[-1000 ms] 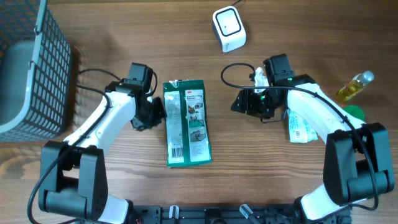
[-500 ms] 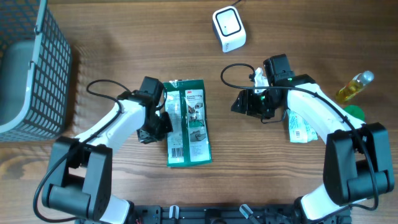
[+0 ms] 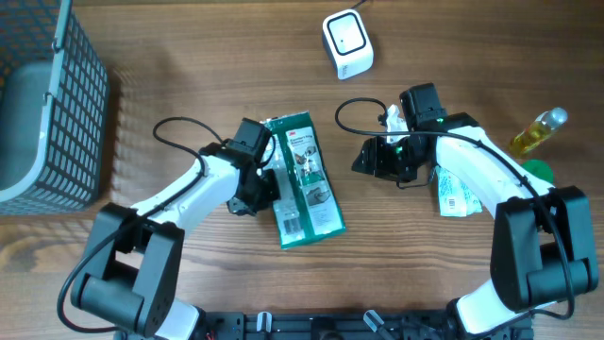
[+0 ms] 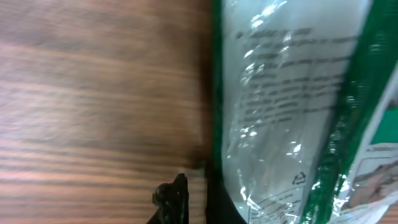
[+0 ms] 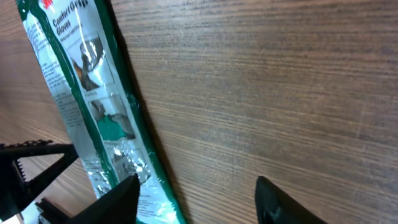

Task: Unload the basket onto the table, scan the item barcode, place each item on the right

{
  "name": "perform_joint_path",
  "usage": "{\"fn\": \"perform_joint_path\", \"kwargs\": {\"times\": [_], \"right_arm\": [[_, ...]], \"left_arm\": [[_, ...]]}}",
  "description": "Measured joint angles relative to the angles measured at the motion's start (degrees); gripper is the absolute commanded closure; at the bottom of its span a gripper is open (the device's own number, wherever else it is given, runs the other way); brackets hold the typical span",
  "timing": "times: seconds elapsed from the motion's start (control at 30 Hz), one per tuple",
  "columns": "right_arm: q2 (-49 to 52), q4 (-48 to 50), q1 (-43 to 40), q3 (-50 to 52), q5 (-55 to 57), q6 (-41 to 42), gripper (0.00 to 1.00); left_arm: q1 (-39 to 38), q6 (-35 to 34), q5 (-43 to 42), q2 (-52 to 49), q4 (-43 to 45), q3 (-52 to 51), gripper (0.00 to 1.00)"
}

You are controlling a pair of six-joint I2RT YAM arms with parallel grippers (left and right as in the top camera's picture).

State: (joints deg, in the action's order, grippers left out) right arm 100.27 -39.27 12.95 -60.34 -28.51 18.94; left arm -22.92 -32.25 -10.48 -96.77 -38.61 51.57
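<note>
Start with the wooden desk (image 3: pixel 189 57), which carries everything. The grey wire basket (image 3: pixel 47 104) stands at its left edge, well apart from the work.

Your item is the green and clear plastic packet (image 3: pixel 304 179), lying flat near the middle of the desk. Its long axis runs away from the robot, with the far end leaning a little to the left. The white box-shaped scanner (image 3: pixel 346 42) sits beyond that far end and slightly to the right, well apart from it.

The left arm (image 3: pixel 189 189) is the nearer one. It reaches across low from the left, its wrist bent so the left jaws meet the packet's left long edge at about mid-length. Those left jaws are fully closed and appear to hold nothing; in the left wrist view their tip sits just beside the packet's edge, touching or nearly so.

The right arm (image 3: pixel 472 161) is folded back on the packet's right side, near it but clear. Its right jaws point toward the packet and stand partly open with only bare desk between them.

I judge the packet must still travel to the right, toward the right jaws.
</note>
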Motion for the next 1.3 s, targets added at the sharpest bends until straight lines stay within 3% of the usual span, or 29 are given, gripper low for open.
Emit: {"fn": "perform_joint_path", "kwargs": {"times": [0.8,0.93,1.1,1.3], "right_arm": [[0.00,2.01,4.85,0.17,0.00,-7.15,0.38],[0.00,4.46,4.92,1.51,1.14,-9.79,0.35],[0.00,7.28,4.92,2.08,2.12,-14.21,0.31],[0.00,6.56,4.92,2.10,2.40,-14.08,0.31]], "left_arm": [[-0.70,-0.92,-1.86,-4.09,13.14,0.98,0.96],[-0.70,0.39,-2.64,-4.11,12.94,1.05,0.87],[-0.26,5.33,-5.55,-4.39,8.81,2.03,0.88],[2.71,7.72,-7.04,-5.64,-3.98,6.38,0.84]]}}
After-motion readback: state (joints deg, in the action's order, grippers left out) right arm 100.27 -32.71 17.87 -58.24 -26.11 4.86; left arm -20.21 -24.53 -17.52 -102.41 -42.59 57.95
